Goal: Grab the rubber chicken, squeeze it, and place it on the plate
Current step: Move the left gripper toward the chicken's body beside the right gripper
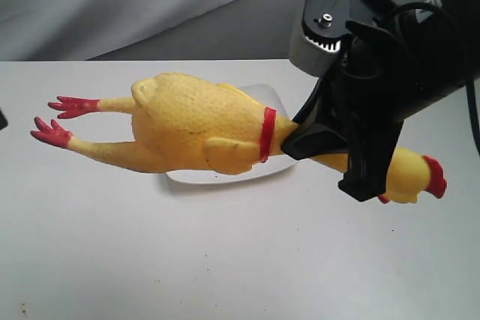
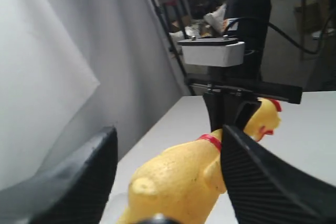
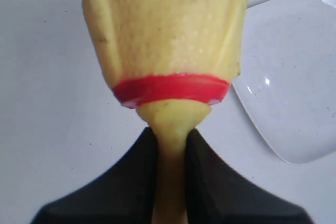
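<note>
A: Where is the toy chicken [image 1: 202, 129]?
B: Stretched across the middle of the frame, with its red feet at the left and its red-combed head at the right. Its bumpy body covers most of the white plate [image 1: 276, 97], which lies on the pale desk [image 1: 225, 260].
A: Is it resting on the plate?
B: No, the body hangs well above it.
A: And the right pincer [image 1: 324, 149]?
B: Clamped narrow on the thin neck, just past the red band. In its own camera the black fingers [image 3: 121, 182] press the neck from both sides.
A: The left pincer [image 2: 167, 136]?
B: Spread wide, gripping nothing. In its camera the two ribbed fingers [image 2: 262, 182] frame the chicken, which lies beyond them.
</note>
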Controlling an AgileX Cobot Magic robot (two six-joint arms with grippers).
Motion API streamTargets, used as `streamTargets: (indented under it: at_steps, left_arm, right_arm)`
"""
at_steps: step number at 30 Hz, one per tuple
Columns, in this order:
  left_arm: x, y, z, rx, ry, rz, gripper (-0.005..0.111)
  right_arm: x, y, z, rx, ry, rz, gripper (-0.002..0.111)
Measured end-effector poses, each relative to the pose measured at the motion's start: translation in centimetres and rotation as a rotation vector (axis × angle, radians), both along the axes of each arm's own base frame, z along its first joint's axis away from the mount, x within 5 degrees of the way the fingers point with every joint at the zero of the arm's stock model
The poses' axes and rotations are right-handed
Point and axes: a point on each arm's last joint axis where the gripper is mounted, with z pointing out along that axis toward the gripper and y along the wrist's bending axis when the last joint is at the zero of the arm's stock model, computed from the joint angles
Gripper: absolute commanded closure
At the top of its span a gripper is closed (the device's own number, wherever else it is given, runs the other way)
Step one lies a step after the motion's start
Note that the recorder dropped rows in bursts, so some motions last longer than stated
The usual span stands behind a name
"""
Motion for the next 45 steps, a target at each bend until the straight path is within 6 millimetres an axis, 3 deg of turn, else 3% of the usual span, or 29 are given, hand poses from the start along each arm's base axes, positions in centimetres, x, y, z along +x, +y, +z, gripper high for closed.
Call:
streamTargets:
  at_steps: [3,7,12,19,24,28,31,36,38,42,45]
  left_arm:
    - [1.7,-0.4,0.3,0.0,0.071,-0.091,0.043]
    - [4.0,-1.6,-1.2,0.015,0.192,-0.226,0.043]
    - [6.0,-3.1,-2.9,0.157,0.114,-0.311,0.053]
    - [7.7,-2.3,-2.6,0.448,-0.228,-0.073,0.057]
    - [6.9,-0.7,-1.1,0.632,-0.449,0.115,0.056]
    - [5.6,-0.6,-0.3,0.719,-0.587,0.171,0.049]
    - [5.2,-0.2,-0.9,0.854,-0.66,0.257,0.049]
    - [5.2,1.4,-3.8,1.134,-0.654,0.432,0.049]
    - [4.8,1.3,-4.2,1.113,-0.634,0.448,0.047]
    - [3.7,0.6,-3.8,0.781,-0.438,0.438,0.043]
    - [3.2,0.4,-3.0,0.684,-0.314,0.432,0.04]
  right_arm:
    - [0.0,0.0,0.0,0.003,0.001,0.0,0.108]
    - [0.0,0.0,0.0,0.006,0.004,-0.001,0.108]
    - [0.0,0.1,0.0,0.008,0.005,-0.001,0.108]
    - [0.0,0.1,0.0,0.007,0.006,0.0,0.108]
    - [-0.1,0.1,0.0,0.007,0.007,0.001,0.108]
    - [-0.1,0.1,0.0,0.007,0.009,-0.001,0.108]
    - [-0.1,0.1,0.0,0.008,0.011,-0.004,0.108]
    - [-0.1,0.1,0.0,0.01,0.014,-0.008,0.108]
    - [-0.1,0.1,0.1,0.017,0.018,-0.009,0.108]
    - [-0.1,0.2,0.1,0.029,0.025,-0.01,0.108]
    - [-0.2,0.3,0.1,0.037,0.029,-0.011,0.108]
